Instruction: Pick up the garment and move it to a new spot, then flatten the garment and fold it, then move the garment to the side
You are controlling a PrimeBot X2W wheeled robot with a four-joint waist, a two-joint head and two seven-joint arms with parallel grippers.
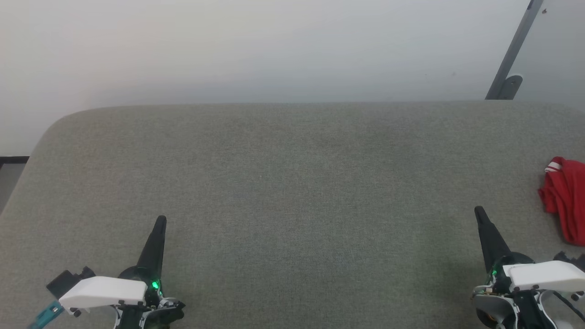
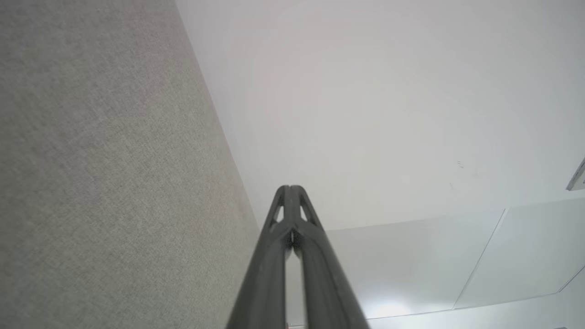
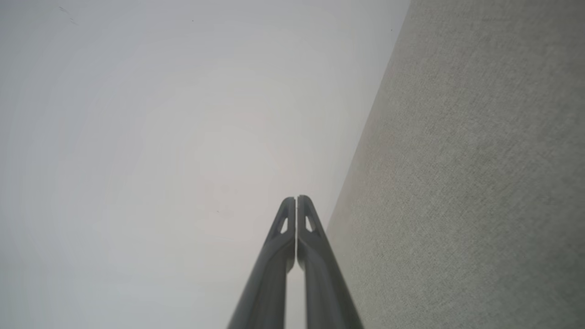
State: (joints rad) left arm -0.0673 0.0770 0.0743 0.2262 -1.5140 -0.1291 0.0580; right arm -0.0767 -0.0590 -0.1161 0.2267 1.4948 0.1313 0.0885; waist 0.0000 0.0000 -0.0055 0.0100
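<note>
Grey-green woven cloth covers the broad, round-cornered desk (image 1: 292, 183). A crumpled red cloth garment (image 1: 566, 201) with red-and-white striped trim lies at the desk's right side, partly cut off by the head view's edge. The right gripper (image 1: 479, 211) is near it and the left gripper (image 1: 160, 221) well apart; both jaws are pressed together, holding nothing

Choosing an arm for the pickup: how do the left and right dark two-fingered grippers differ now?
The left gripper is at the lower left of the grey fabric surface, far from the crumpled red garment; the right gripper is at the lower right, near it. The left gripper leans rightward in the head view, the right gripper leftward. Both are shut and empty.
</note>
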